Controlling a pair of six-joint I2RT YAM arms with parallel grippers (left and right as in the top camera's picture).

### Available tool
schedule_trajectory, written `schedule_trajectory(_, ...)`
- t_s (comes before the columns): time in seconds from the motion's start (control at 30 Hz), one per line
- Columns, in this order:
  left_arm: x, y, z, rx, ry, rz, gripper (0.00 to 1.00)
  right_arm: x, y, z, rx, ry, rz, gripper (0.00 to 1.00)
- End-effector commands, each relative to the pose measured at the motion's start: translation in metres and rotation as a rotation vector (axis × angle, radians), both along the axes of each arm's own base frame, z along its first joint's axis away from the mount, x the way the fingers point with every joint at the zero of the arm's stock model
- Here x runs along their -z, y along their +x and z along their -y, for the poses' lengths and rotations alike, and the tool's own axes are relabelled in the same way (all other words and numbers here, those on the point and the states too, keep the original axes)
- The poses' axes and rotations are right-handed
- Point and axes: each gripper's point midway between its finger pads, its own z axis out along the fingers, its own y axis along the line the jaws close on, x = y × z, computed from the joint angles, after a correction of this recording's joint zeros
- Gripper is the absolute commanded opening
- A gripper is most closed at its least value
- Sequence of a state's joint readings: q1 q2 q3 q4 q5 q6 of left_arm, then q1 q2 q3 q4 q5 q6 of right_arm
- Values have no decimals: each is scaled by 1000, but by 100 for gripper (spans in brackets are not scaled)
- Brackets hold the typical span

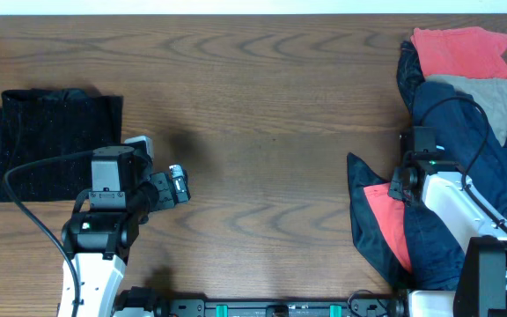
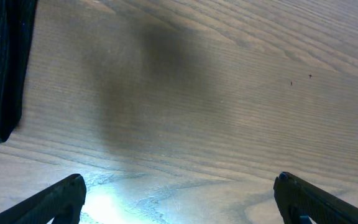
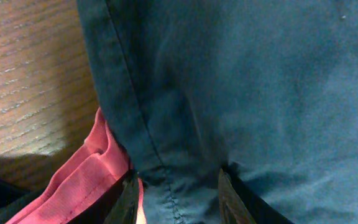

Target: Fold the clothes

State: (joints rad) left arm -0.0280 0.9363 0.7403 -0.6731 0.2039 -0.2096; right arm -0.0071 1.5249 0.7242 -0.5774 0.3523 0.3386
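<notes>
My left gripper [image 1: 176, 185] hangs over bare wood just off the near right corner of the folded black speckled garment [image 1: 51, 141], not touching it. In my left wrist view the left gripper [image 2: 179, 186] has its fingers wide apart with nothing between them, only the brown wood-grain table [image 2: 229, 93] below. The black garment's edge [image 2: 2, 68] lies flat at the far left of that view.

Well apart from the black garment, across the table [image 1: 271, 114] to its right, sits the unfolded heap. A crumpled navy blue garment [image 1: 451, 220] makes up most of it. A coral red cloth [image 1: 460, 51] lies at the heap's far end. A beige cloth [image 1: 491, 101] is tucked just below the coral one, partly under the navy folds. A red ribbed cloth [image 1: 385, 220] shows from beneath the navy garment on the side facing the black garment.

My right gripper [image 1: 400, 185] is down on that side of the heap. In my right wrist view the right gripper [image 3: 178, 193] has its fingers drawn in on a seamed fold of the navy garment [image 3: 260, 93]. The red ribbed cloth [image 3: 86, 180] lies just beside one finger [image 3: 129, 196].
</notes>
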Motion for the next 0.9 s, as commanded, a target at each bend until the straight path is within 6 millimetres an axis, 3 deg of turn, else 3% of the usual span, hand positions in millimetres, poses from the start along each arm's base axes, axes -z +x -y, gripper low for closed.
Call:
schedule_trajectory(0.0, -8, 4, 0, -2, -7, 19, 98, 5, -2, 2, 38, 27, 6, 41)
schedule_trajectory(0.43, -8, 4, 0, -2, -7, 19, 98, 4, 3, 2, 42, 30, 35, 42)
schedule_trajectory(0.6, -8, 4, 0, -2, -7, 19, 98, 5, 2, 4, 74, 19, 43, 27)
schedule_trajectory(0.87, -8, 4, 0, -2, -6, 19, 98, 6, 2, 4, 75, 19, 44, 29)
